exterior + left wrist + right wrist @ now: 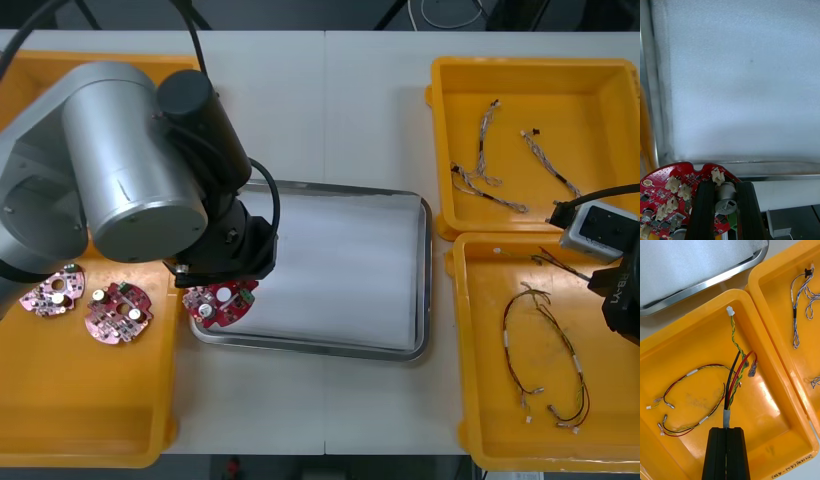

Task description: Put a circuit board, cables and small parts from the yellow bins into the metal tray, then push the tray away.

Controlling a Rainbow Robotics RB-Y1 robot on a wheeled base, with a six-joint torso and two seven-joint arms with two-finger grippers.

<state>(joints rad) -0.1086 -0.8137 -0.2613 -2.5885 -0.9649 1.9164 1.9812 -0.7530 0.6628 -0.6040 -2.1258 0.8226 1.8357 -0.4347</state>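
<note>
My left gripper is shut on a round red circuit board and holds it over the near left corner of the metal tray. In the left wrist view its fingers clamp a silver can on the board, with the tray's white inside beyond. My right gripper is over the near right yellow bin. In the right wrist view the right gripper is shut on a red and yellow cable with a black wire, which trails out over the bin floor.
Two more red boards lie in the near left bin. Two more red and yellow cables lie curved in the near right bin. Blue and white cables lie in the far right bin.
</note>
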